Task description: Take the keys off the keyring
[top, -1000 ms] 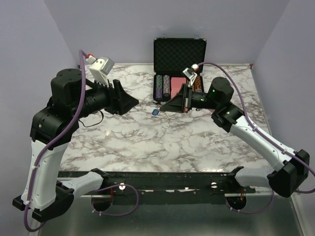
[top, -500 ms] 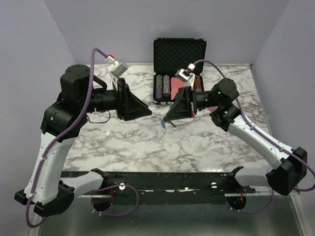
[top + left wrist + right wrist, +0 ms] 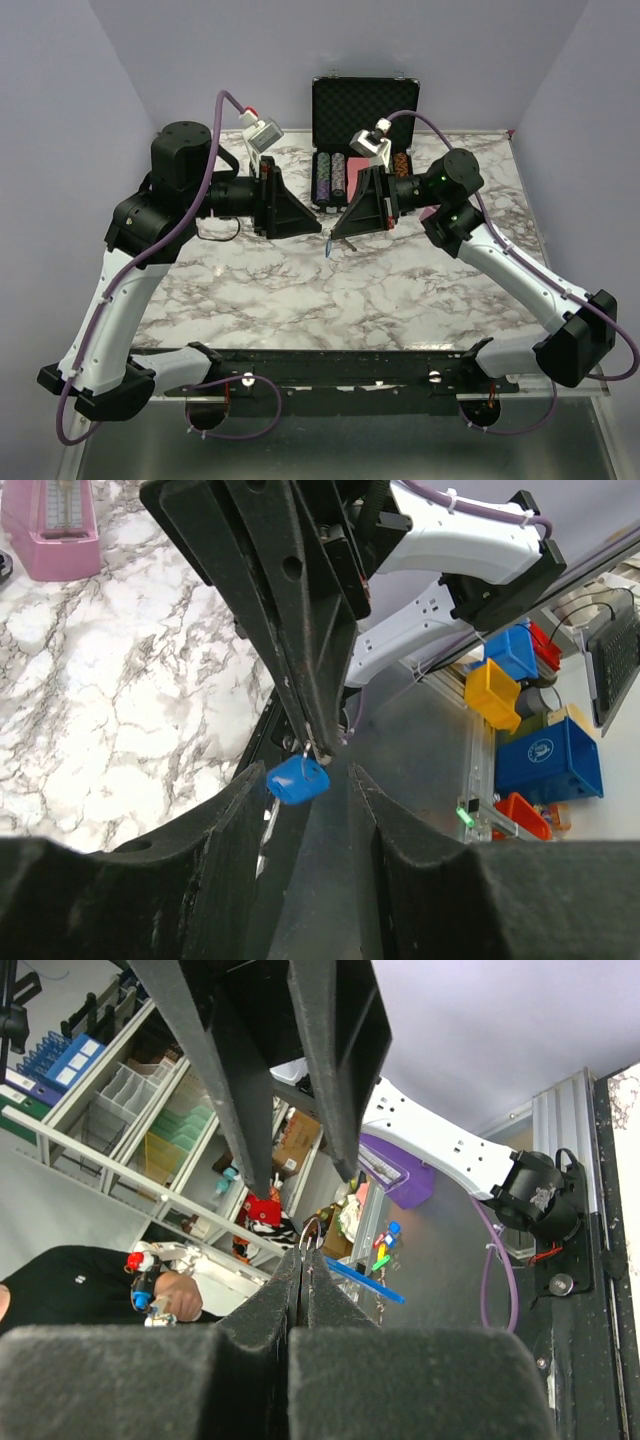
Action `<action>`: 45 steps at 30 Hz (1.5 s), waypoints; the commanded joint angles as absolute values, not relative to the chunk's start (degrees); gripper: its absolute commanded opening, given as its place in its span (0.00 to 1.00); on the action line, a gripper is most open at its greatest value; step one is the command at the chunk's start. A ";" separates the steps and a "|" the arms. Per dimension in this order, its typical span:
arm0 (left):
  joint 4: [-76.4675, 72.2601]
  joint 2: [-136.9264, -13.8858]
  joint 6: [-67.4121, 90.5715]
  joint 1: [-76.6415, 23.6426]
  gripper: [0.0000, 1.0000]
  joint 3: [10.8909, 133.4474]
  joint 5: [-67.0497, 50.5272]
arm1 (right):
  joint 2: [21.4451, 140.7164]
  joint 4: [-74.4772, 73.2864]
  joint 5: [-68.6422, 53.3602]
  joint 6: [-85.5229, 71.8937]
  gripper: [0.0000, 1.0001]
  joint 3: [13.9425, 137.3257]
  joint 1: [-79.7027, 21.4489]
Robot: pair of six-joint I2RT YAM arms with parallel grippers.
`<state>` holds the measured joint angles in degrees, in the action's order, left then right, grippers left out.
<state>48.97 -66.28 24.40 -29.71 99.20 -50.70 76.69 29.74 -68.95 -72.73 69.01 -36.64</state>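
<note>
Below, marbled tabletop (image 3: 300,290), lilac walls (image 3: 250,50).

Your desk (image 3: 300,290) has a smooth, marble-look top, white with grey veins and a slight sheen. The keys (image 3: 298,779) show a glossy blue plastic head, and the keyring (image 3: 310,1228) is thin, bright metal wire. Your left claw (image 3: 300,225) and right claw (image 3: 338,232) are matt black plastic. The arm shells (image 3: 520,275) are glossy white plastic. The case (image 3: 365,100) lid is lined with dimpled black foam.

Left hand (image 3: 305,780) agape, right hand (image 3: 303,1265) clamped.
</note>
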 commanded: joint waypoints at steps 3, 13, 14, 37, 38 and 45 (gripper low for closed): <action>51.06 -69.17 21.80 -29.97 0.45 103.01 -51.33 | 77.87 30.33 -71.02 -73.39 0.01 72.16 -36.91; 50.72 -69.43 21.88 -30.06 0.42 102.22 -53.43 | 78.22 29.09 -71.28 -72.95 0.01 73.47 -36.91; 50.54 -69.43 22.06 -30.06 0.42 102.04 -53.52 | 78.14 29.09 -71.37 -72.95 0.01 73.56 -36.91; 48.16 -71.98 24.61 -31.99 0.02 102.92 -55.99 | 78.66 28.57 -71.46 -72.95 0.01 75.50 -37.18; 47.90 -71.90 24.87 -32.08 0.00 102.83 -55.99 | 78.49 28.48 -71.46 -72.95 0.01 75.59 -37.26; 45.53 -70.40 27.59 -32.96 0.00 101.08 -54.33 | 77.78 26.11 -71.54 -71.37 0.01 75.67 -37.27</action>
<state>48.86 -71.44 26.33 -31.88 101.56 -55.00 78.56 28.16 -70.72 -72.42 73.54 -36.77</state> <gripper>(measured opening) 0.009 0.012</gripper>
